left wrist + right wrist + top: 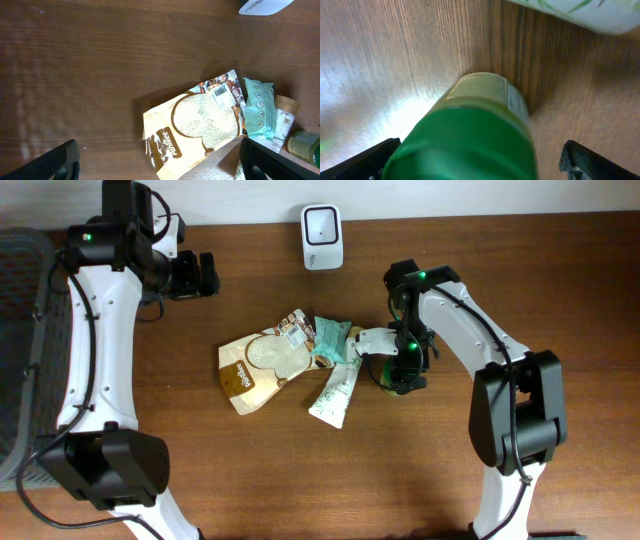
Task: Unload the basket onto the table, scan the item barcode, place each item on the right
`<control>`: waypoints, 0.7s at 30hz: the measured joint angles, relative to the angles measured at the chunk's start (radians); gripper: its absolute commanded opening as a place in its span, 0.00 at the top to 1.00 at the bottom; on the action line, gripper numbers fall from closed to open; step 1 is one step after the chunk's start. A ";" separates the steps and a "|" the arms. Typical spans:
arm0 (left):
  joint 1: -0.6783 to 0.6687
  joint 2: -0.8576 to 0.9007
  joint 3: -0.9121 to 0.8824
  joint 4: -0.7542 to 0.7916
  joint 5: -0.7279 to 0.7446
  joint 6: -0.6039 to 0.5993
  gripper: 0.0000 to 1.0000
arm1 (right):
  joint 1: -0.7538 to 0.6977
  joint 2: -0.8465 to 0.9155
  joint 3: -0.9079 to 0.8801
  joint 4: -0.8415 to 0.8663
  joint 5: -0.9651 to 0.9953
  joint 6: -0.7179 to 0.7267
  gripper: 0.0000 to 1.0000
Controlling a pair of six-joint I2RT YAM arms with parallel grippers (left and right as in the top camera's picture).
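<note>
Green bottle [470,130] — teal packet [259,107], coffee pouch [200,125] nearby.

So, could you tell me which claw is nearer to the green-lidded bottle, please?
Right. The right claw sits directly over the green-lidded bottle, fingers on either side. The left claw is far off across the table, beyond the snack packets.

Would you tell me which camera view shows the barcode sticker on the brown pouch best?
The left wrist view: the barcode sticker on the brown pouch faces the camera, its bars distinguishable. The overhead view shows it only as a tiny white patch; the right wrist view misses it entirely.
</note>
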 measured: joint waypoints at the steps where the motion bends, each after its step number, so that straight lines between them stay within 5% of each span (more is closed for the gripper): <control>1: 0.000 0.000 0.000 0.000 0.000 0.000 0.01 | 0.000 0.000 0.007 -0.016 0.000 0.019 0.01; 6: 0.000 0.000 0.000 0.000 0.000 0.000 0.01 | 0.000 0.003 0.187 -0.150 -0.008 0.209 0.02; 11: 0.000 0.000 0.000 0.000 0.000 0.000 0.01 | 0.000 0.001 0.407 -0.195 -0.031 0.585 0.02; 21: 0.000 0.000 0.000 0.000 0.000 0.000 0.01 | 0.000 0.000 0.335 -0.227 -0.043 0.996 0.04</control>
